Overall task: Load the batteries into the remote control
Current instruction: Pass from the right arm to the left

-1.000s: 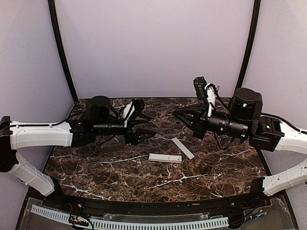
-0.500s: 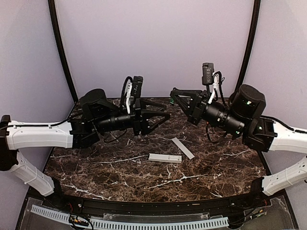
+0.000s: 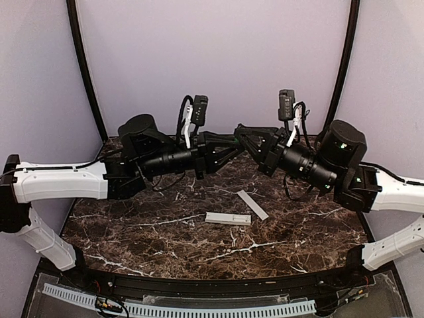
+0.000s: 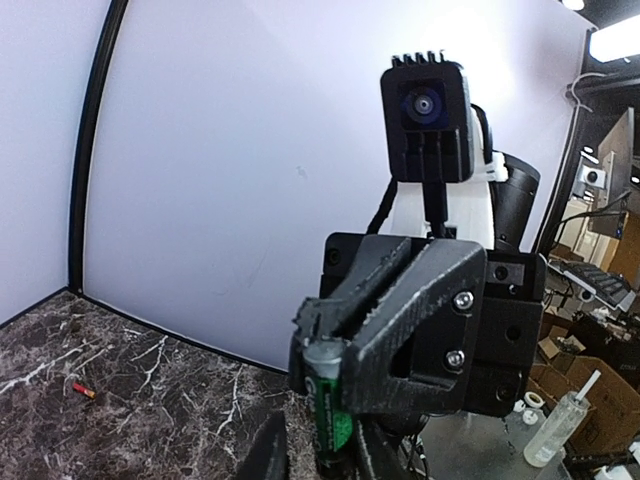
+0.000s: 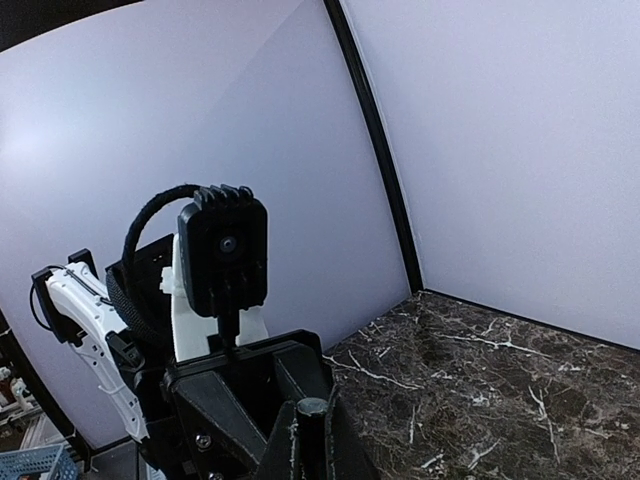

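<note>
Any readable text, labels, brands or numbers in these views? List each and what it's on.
Nothing legible in any view.
On the battery: green wrap, any print too blurred to read.
On the remote: no markings visible; too small to tell.
On the cover: no markings visible.

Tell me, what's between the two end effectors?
A green battery: the right end effector grips it, the left end effector straddles it. Left wrist view.

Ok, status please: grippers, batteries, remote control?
Right gripper shut on green battery, mid-air. Left gripper flanks its lower end, grip unclear. Remote control on table below, cover strip beside it; nothing blocks.
</note>
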